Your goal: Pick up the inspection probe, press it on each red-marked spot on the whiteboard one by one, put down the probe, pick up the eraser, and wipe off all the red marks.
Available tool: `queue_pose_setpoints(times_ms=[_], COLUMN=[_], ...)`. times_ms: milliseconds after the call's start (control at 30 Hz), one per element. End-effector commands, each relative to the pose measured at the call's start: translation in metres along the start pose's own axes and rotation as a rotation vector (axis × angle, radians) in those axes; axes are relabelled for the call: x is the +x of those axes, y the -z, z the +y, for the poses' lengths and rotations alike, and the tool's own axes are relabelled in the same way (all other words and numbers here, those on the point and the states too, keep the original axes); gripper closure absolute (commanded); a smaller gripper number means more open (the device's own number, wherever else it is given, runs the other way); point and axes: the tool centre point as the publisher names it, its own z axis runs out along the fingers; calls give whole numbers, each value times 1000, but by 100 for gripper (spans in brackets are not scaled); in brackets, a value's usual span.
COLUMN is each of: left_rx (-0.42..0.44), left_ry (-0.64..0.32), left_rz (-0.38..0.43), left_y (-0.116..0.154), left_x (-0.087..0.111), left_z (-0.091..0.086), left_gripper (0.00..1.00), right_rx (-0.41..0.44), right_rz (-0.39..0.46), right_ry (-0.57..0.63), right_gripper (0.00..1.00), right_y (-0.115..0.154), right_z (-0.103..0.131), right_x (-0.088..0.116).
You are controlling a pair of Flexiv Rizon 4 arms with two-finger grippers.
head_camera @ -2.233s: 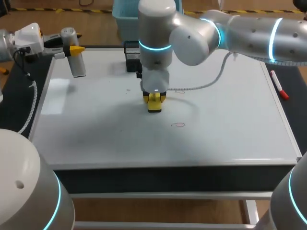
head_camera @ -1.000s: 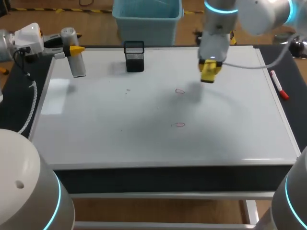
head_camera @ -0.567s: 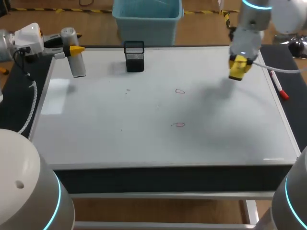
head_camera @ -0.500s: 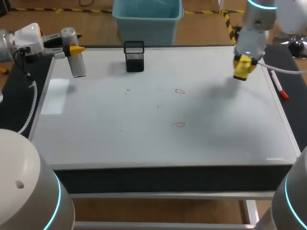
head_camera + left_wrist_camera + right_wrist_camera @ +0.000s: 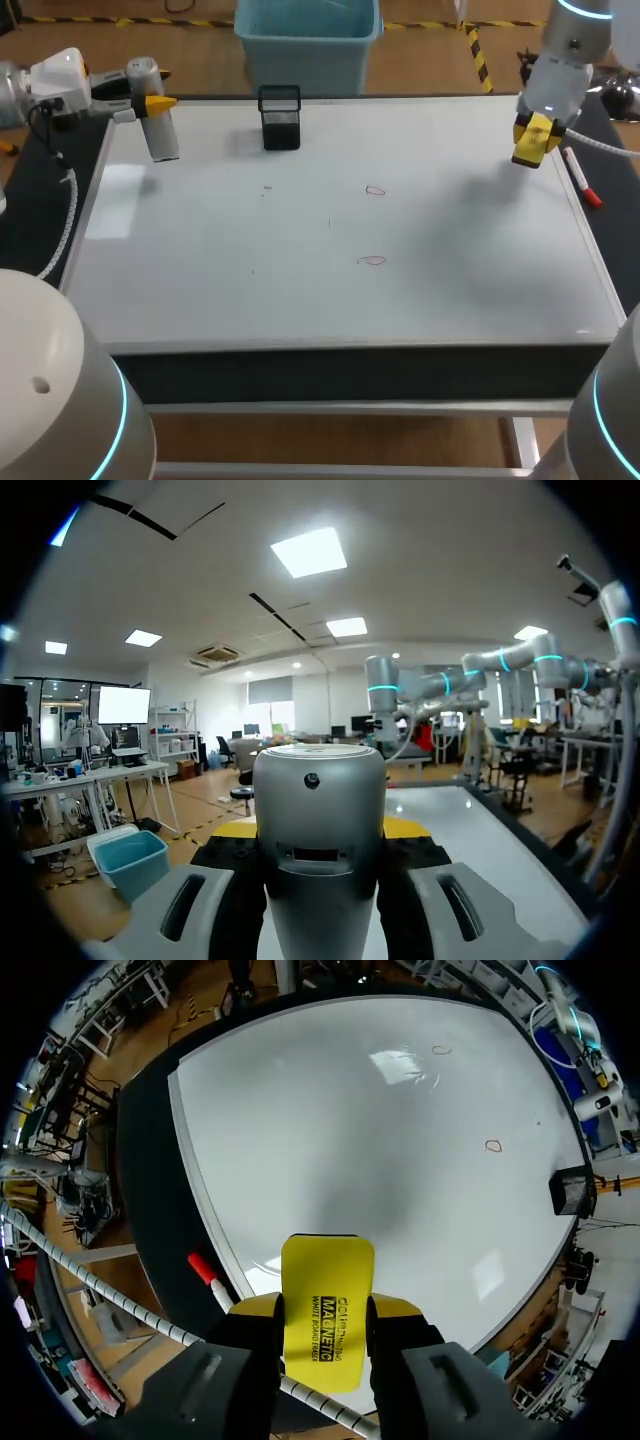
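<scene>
The whiteboard (image 5: 200,270) covers the table and carries two small red marks, one (image 5: 375,190) near the middle and one (image 5: 372,261) closer to the front. They also show as mark (image 5: 492,1146) and mark (image 5: 441,1050) far ahead of the right gripper. My right gripper (image 5: 530,142) hangs over the board's right edge, shut on the yellow eraser (image 5: 527,150) (image 5: 327,1310). At the far left corner my left gripper (image 5: 150,104) is shut on the silver inspection probe (image 5: 162,138) (image 5: 320,820), held off the board.
A black mesh cup (image 5: 280,117) stands at the back of the board. A red-capped marker (image 5: 580,177) lies along the right edge, just beside the right gripper; its red cap (image 5: 205,1270) shows clear of the eraser.
My right arm has carried the eraser from the middle of the board out to the right edge. The left arm and the probe have not moved.
</scene>
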Motion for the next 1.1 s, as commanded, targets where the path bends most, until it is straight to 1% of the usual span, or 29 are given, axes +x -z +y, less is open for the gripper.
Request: queue_pose_setpoints(times_ms=[33, 567, 667, 767, 833, 1100], left_rx=[0, 0, 12, 16, 39, 43], left_ry=[-1, -1, -24, -46, -57, -69], left_rz=[-2, -2, 25, 54, 68, 161], left_y=[0, 0, -7, -20, -29, -72], left_x=[1, 1, 11, 20, 29, 63], left_z=[-1, -1, -7, -14, -17, -22], left_gripper=[100, 100, 100, 100, 100, 100], right_rx=[3, 3, 3, 3, 3, 3], right_rz=[1, 1, 1, 1, 1, 1], right_ry=[2, 2, 2, 2, 2, 2], right_gripper=[100, 100, 100, 100, 100, 100], right_y=[1, 1, 1, 1, 1, 1], right_z=[0, 0, 0, 0, 0, 0], right_x=[1, 1, 1, 1, 1, 1])
